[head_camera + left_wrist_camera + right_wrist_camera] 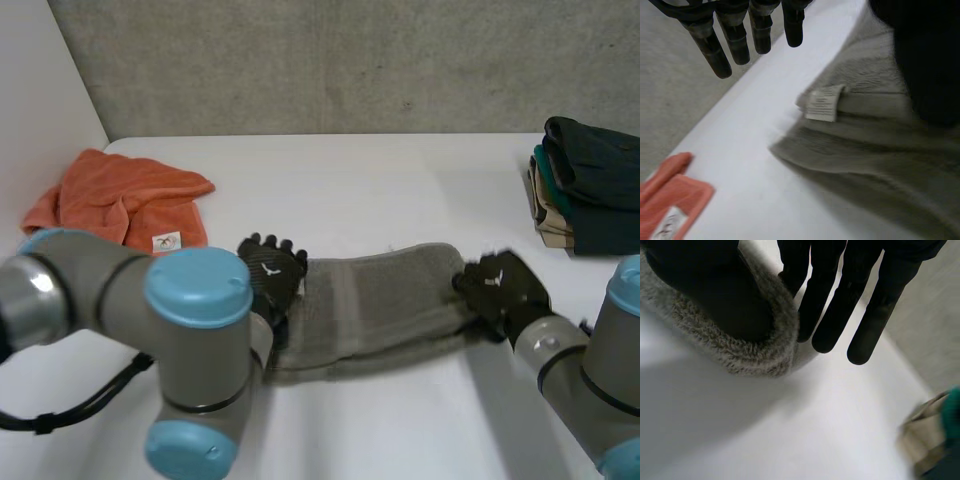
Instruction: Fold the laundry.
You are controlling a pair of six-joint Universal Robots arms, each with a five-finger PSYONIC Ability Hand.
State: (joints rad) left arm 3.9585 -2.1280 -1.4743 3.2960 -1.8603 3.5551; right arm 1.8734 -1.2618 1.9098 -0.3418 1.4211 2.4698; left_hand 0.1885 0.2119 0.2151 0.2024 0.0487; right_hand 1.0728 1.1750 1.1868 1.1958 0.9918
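Left arm (195, 330) holds the left hand (270, 272), fingers straight, at 1 end of the towel (385, 300). Right hand (503, 285) pinches the other end. The towel's length runs between them.

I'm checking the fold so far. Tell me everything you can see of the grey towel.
The grey towel looks like terry cloth, folded into a long band with its right end lifted off the table. A white label sits at its left end, beside the left hand. The right hand pinches its right end, the edge curled round the thumb.
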